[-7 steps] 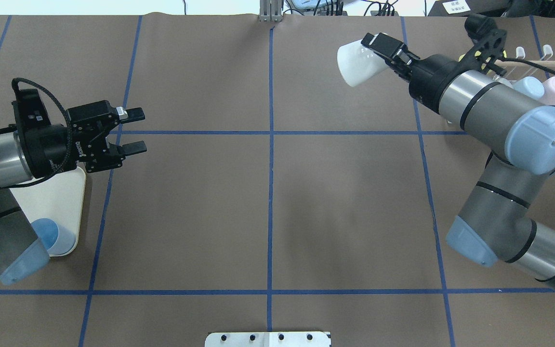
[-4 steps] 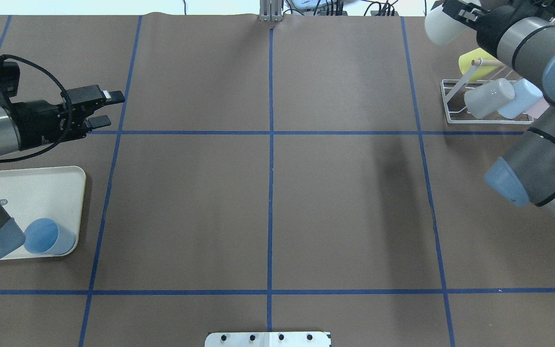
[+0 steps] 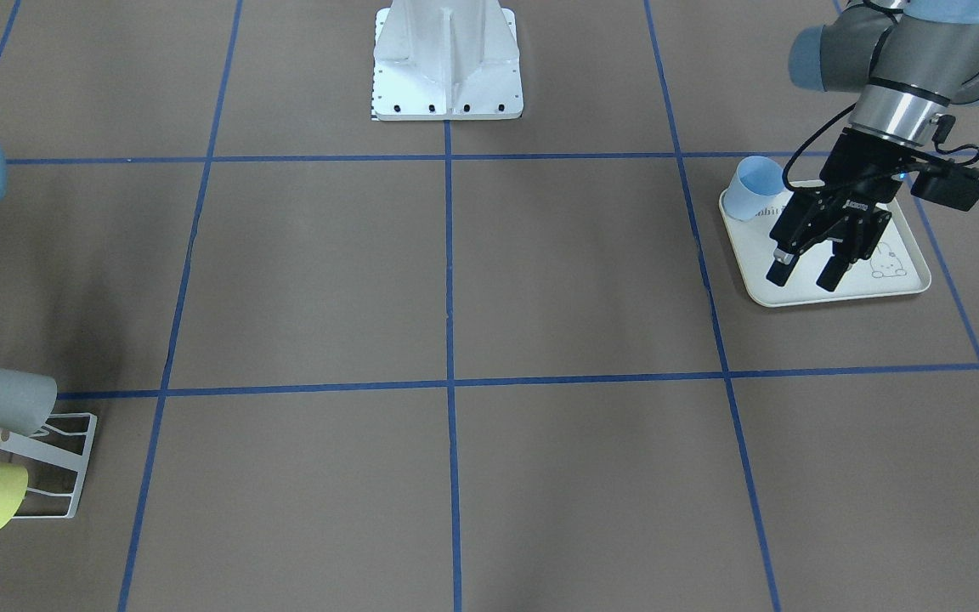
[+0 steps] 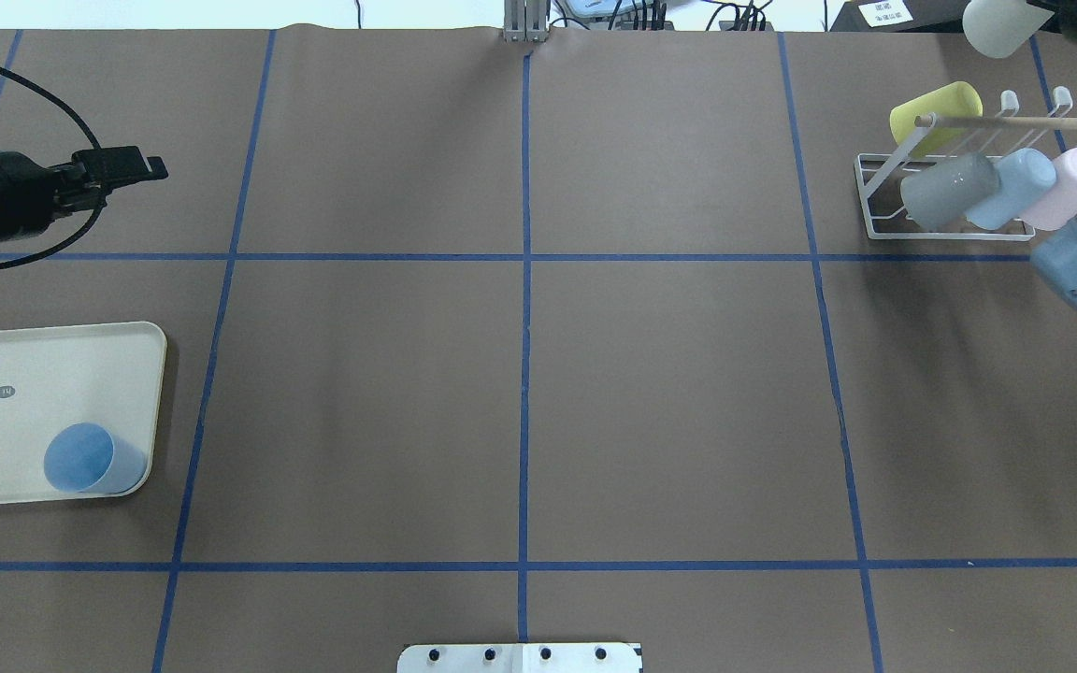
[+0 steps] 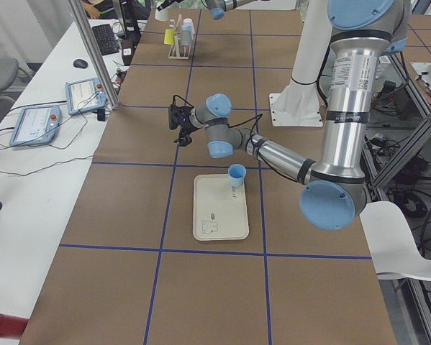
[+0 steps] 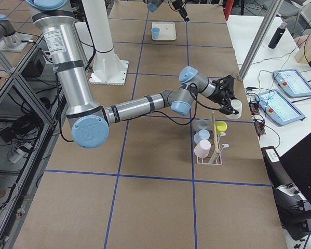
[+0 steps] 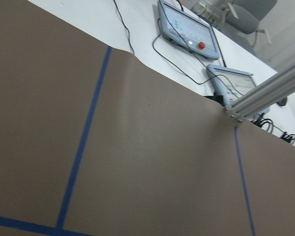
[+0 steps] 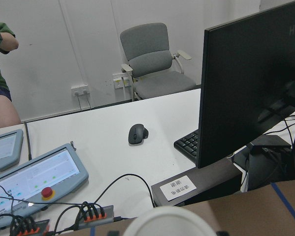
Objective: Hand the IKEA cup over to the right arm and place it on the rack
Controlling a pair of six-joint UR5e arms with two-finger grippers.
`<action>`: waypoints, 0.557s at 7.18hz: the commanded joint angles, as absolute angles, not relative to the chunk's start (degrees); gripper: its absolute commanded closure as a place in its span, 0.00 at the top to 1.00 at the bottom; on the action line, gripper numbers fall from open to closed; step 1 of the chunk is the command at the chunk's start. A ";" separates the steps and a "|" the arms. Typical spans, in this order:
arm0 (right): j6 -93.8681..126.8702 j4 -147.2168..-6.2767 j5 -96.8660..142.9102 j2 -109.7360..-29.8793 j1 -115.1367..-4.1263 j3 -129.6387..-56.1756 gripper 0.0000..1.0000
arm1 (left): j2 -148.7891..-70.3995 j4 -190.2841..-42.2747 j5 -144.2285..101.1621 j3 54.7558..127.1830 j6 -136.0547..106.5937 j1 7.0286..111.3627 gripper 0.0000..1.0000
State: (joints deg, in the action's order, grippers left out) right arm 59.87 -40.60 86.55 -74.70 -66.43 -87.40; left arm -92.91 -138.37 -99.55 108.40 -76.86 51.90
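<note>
My right gripper (image 4: 1051,11) is shut on a white IKEA cup (image 4: 997,25) and holds it in the air at the table's far right corner, beyond the rack. The cup's rim shows at the bottom of the right wrist view (image 8: 169,222). The white wire rack (image 4: 875,201) with its wooden dowel (image 4: 1015,121) holds yellow, grey, blue and pink cups. My left gripper (image 3: 806,274) is open and empty, raised at the left side; in the overhead view (image 4: 148,168) it is seen edge-on.
A cream tray (image 4: 52,374) with a bear print lies at the left with a blue cup (image 4: 90,460) on its near corner. The robot's white base (image 3: 447,59) stands at the middle of the near edge. Control pendants and cables lie beyond the far edge.
My right arm has swung the white cup to the right and farther back, uncovering the rack. My left arm has drawn back to the left, away from the middle.
</note>
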 commanded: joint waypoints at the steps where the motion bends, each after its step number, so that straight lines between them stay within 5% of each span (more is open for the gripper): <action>1: 59.24 -40.61 87.19 -75.15 -66.80 -85.08 0.05 | -91.07 -136.41 -96.60 110.12 -75.58 52.12 1.00; 4: 59.41 -40.61 87.28 -74.44 -66.53 -81.92 0.07 | -88.59 -136.50 -96.33 110.92 -75.59 51.68 1.00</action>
